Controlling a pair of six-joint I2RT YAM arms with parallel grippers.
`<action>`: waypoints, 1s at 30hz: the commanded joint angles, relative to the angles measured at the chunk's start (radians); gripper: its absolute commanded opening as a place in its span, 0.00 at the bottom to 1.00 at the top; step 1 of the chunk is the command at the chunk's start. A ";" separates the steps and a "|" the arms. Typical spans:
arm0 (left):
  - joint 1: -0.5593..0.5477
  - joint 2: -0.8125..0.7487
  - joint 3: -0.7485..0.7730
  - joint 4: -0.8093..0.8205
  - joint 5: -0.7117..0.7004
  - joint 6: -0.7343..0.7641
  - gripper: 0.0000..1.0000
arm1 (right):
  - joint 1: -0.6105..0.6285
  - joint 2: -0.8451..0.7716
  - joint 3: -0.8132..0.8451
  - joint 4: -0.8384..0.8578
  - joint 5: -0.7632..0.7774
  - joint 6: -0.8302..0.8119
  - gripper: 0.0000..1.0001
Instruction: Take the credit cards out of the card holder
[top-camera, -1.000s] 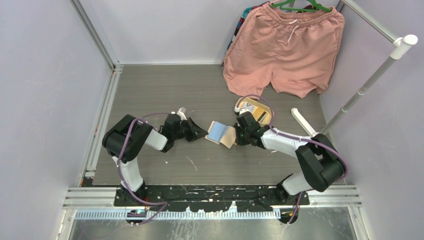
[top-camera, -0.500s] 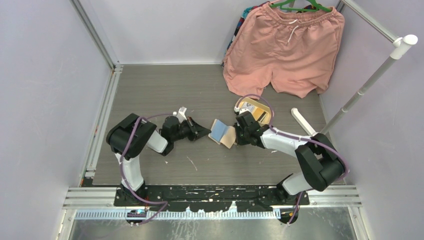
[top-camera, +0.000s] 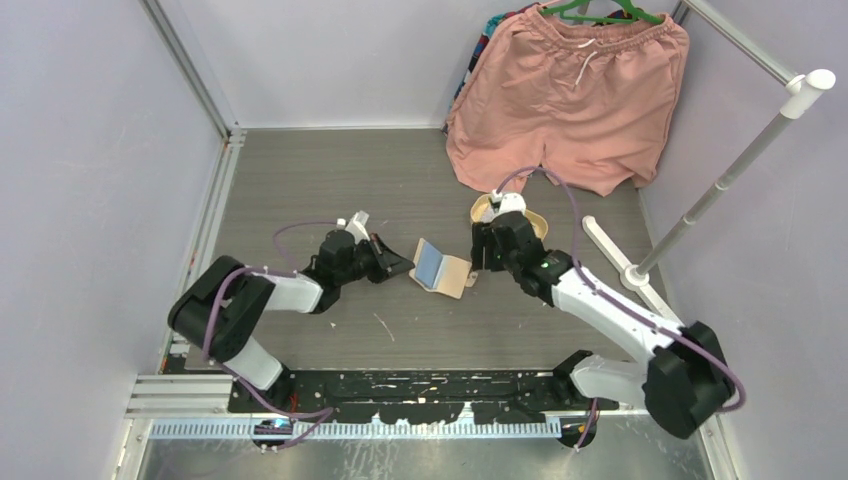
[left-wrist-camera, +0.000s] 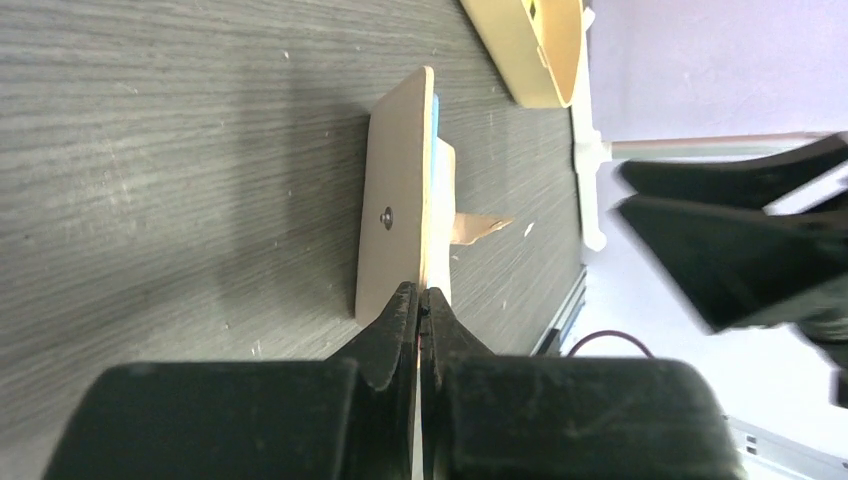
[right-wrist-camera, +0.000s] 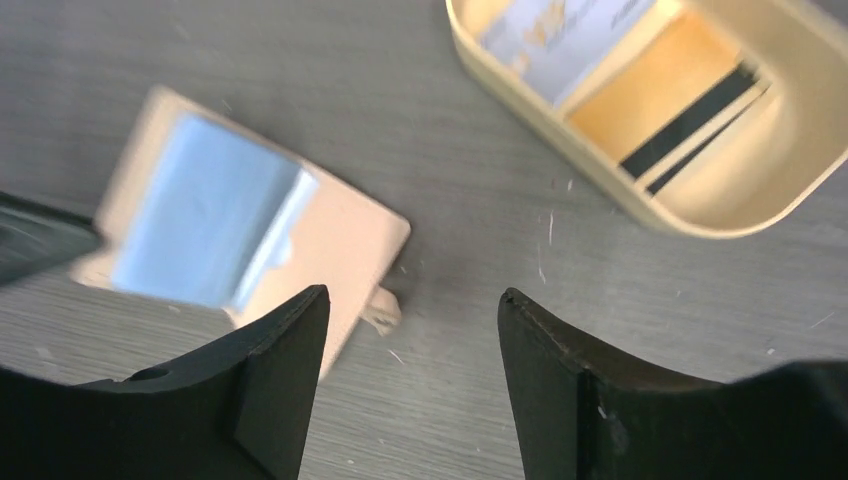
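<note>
The card holder (top-camera: 441, 270) lies open on the counter (top-camera: 330, 180), blue inside up. We see the left gripper (left-wrist-camera: 420, 295), jaws together, at its edge and the right gripper (right-wrist-camera: 410, 310), jaws apart, beside it; 2 credit cards (right-wrist-camera: 650, 85) lie in the tray (right-wrist-camera: 560, 145).

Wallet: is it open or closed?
Open. The wallet shows its pale blue inside in the top and right wrist views, and the left gripper pinches one edge.

Both arms (top-camera: 600, 305) are white with black joints, and a purple cable (top-camera: 563, 188) loops behind the black right end effector (right-wrist-camera: 415, 310).
</note>
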 joint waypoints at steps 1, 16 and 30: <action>-0.034 -0.100 0.034 -0.218 -0.092 0.118 0.00 | 0.004 -0.097 0.112 0.021 0.008 -0.004 0.68; -0.064 -0.097 0.030 -0.261 -0.141 0.148 0.00 | 0.146 0.273 0.281 0.157 -0.067 0.083 0.65; -0.063 -0.143 0.042 -0.326 -0.145 0.167 0.00 | 0.187 0.416 0.333 0.165 0.028 0.050 0.73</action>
